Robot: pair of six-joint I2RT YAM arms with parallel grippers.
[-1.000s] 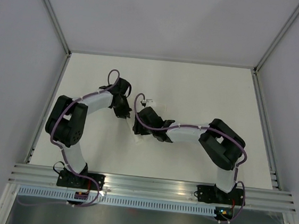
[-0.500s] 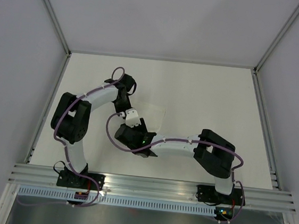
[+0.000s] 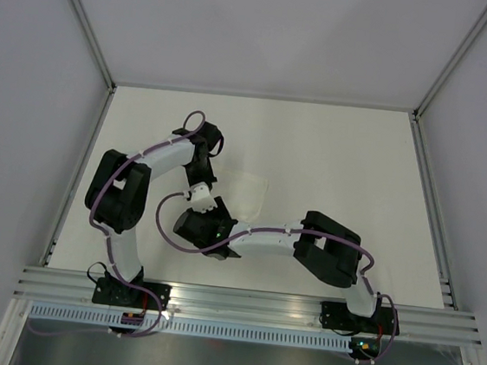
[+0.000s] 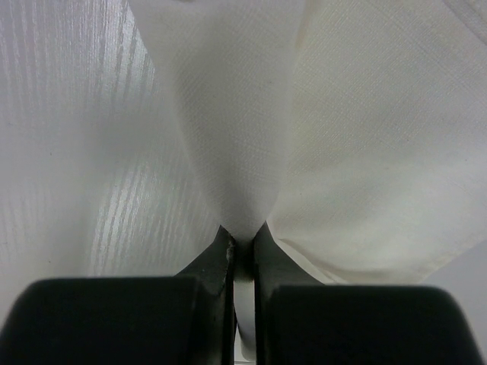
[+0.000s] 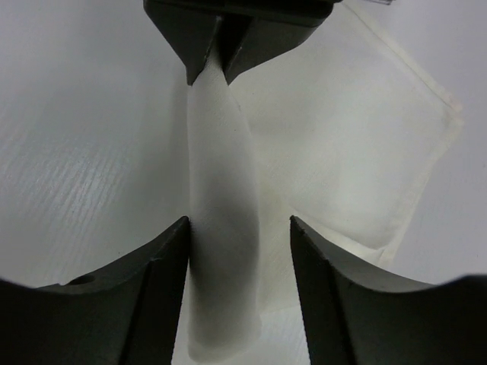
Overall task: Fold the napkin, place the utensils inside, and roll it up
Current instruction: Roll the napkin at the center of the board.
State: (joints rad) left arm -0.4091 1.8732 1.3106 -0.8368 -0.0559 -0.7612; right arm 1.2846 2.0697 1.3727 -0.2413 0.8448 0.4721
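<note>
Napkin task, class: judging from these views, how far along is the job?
Done: nothing finished. In hand: the left gripper is shut on a raised pleat of the napkin, with the right gripper open astride that pleat, so folding is under way. Left: finish the fold, add the utensils, none of which shows in any view, and roll it up.

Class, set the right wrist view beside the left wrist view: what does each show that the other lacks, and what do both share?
Only the right wrist view shows the right tool open, its fingers either side of a raised ridge of the napkin, and the napkin's hemmed corner lying flat. Only the left wrist view shows, close up, the cloth fanning out from the pinch point. Both show the left tool shut on a fold of the napkin, above the pale table.
</note>
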